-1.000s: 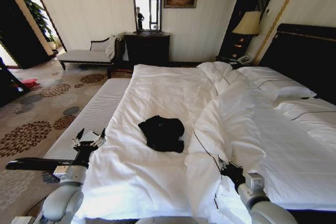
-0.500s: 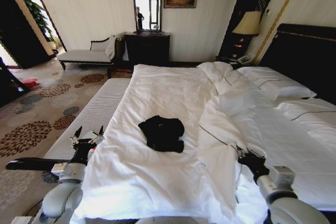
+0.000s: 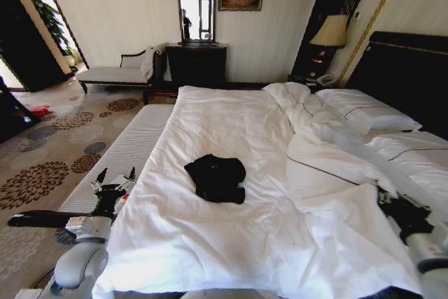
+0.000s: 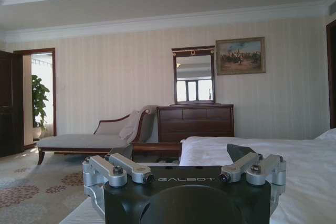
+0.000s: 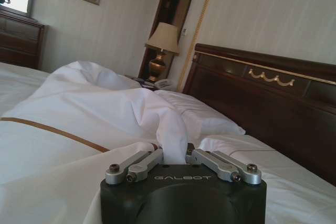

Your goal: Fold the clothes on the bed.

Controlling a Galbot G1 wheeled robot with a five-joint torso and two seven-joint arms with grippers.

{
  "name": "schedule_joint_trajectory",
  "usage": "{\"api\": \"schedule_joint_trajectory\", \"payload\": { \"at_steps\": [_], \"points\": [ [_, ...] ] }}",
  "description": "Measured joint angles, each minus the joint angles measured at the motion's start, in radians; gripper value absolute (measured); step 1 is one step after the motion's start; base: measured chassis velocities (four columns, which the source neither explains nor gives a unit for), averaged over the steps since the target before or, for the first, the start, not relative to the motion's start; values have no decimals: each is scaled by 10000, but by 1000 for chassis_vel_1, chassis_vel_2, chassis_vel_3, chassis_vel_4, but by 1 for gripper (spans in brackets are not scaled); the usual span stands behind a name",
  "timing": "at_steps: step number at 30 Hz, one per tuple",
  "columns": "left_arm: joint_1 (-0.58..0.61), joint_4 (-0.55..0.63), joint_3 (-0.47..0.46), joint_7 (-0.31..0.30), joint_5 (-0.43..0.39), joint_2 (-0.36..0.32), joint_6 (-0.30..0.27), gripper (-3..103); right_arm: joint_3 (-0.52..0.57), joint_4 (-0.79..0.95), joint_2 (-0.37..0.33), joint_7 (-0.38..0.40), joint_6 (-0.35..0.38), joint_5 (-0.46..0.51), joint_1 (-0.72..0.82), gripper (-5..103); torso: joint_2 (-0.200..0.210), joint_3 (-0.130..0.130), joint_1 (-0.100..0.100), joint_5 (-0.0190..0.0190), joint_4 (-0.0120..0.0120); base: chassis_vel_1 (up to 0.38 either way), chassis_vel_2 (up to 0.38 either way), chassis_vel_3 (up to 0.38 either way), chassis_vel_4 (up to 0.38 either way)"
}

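- The black T-shirt (image 3: 216,177) lies in a crumpled heap on the white duvet (image 3: 210,124), roughly in the middle of the bed (image 3: 175,243), unfolded; neither gripper touches it
- To the headboard side of the T-shirt the duvet is pulled up into a thick ridge of folds with a thin brown stripe along its edge; the ridge runs from near the pillows (image 3: 371,113) down toward the near right corner of the bed
- The right gripper (image 3: 402,215) sits at the low end of that ridge, well to the right of the T-shirt; in the right wrist view its fingers (image 5: 142,163) are closed on a pinch of the white duvet, which rises straight up from between them
- The left gripper (image 3: 114,185) hovers beside the left edge of the bed, left of the T-shirt and a little nearer the robot; its fingers (image 4: 126,167) stand spread apart with nothing between them
- Beyond the T-shirt, past the far side of the bed, a dark dresser (image 3: 196,64) with a mirror (image 3: 195,6) stands against the wall; a pale chaise bench (image 3: 115,71) is just left of it; a lamp (image 3: 330,33) stands by the dark headboard (image 3: 409,75)
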State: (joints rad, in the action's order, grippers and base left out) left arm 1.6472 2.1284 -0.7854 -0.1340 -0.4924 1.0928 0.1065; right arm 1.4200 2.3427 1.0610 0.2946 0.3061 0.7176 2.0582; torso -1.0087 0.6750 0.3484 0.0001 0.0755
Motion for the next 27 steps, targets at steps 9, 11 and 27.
{"api": "schedule_joint_trajectory", "payload": {
  "at_steps": [9, 11, 27],
  "points": [
    [-153, -34, 94, -63, 63, 41, -34, 100, 1009, -1580, -175, -63, -270, 459, -278, 4, 0, 0, 0, 2, -1, 0, 0, 0, 0],
    [-195, -48, 129, -83, 96, 52, -50, 100, 1375, -2002, -112, 65, -63, 1155, -405, 4, 0, 0, 0, 0, -1, 0, 0, 0, 0],
    [-175, -193, 165, -85, 159, 28, -52, 100, 2068, -5762, -99, -94, -847, -450, -1108, 4, 0, 0, 0, 0, -2, 0, 0, 0, 0]
  ]
}}
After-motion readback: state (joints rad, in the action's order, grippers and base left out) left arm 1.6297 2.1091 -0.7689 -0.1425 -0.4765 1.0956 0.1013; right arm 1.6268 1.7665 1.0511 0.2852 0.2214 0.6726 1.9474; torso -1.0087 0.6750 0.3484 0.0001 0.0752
